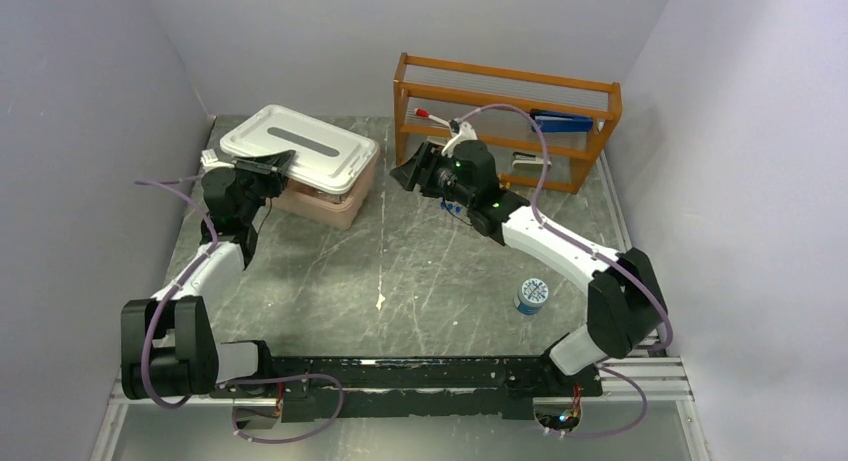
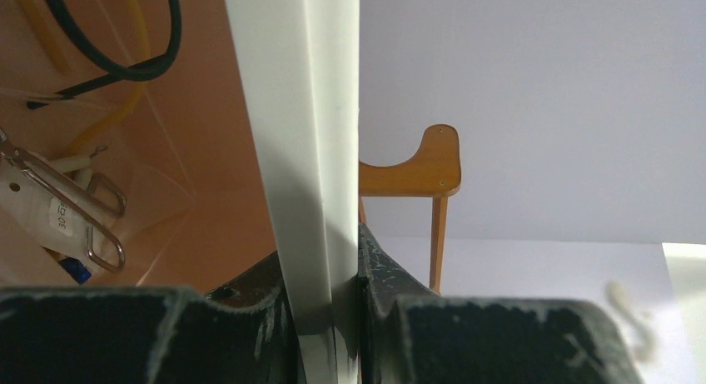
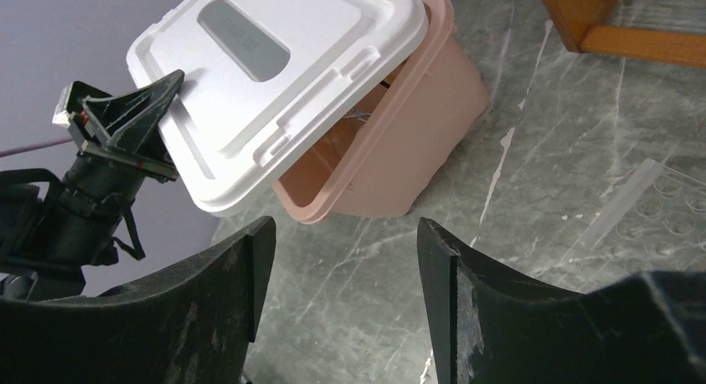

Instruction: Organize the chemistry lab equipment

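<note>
My left gripper [image 1: 268, 166] is shut on the edge of the white lid [image 1: 298, 146] and holds it tilted over the pink bin [image 1: 335, 209]. In the left wrist view the lid's rim [image 2: 300, 109] sits clamped in the left gripper [image 2: 325, 267]. Inside the bin lie a black wire ring [image 2: 125, 59], tan tubing [image 2: 116, 109], silvery tongs [image 2: 67, 201] and a blue-capped tube [image 2: 79, 271]. My right gripper [image 1: 408, 171] hovers open and empty between bin and rack. From its wrist view the right gripper [image 3: 345, 242] faces the bin [image 3: 400, 142] and lid [image 3: 275, 84].
An orange wooden rack [image 1: 505, 121] at the back right holds a red-capped marker [image 1: 428, 114] and a blue stapler [image 1: 560, 121]. A small round blue-and-white container [image 1: 532, 295] stands by the right arm. A clear plastic tray [image 3: 658, 209] lies right of my right fingers.
</note>
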### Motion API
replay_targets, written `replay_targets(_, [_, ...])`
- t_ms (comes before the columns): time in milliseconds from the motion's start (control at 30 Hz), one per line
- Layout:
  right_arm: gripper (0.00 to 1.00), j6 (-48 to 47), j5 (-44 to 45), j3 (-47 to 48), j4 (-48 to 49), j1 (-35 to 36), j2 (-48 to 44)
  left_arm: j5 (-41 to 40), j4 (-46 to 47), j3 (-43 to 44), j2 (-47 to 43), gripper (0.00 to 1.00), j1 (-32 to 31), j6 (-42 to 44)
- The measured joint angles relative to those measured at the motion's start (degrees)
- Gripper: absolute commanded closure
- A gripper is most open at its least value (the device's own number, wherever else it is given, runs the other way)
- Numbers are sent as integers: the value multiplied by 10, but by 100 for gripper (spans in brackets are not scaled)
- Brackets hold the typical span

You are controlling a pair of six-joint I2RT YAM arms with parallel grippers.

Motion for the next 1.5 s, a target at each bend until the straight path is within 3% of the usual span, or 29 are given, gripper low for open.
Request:
replay_targets(333, [34,-27,37,45,-14,34,61,-8,44,-41,7,58,-10,-16])
replay_targets(533, [32,-44,56,97,-32,42,100,-22,-21,-34,-7,43,-12,-5])
replay_targets(1200, [32,-73,66,150,-65,60,177,-54,-332,42,-83,18,-13,115])
replay_targets(1500, [45,-74,63,176,-77,61,194,-50,-395,78,-78,22,10,205])
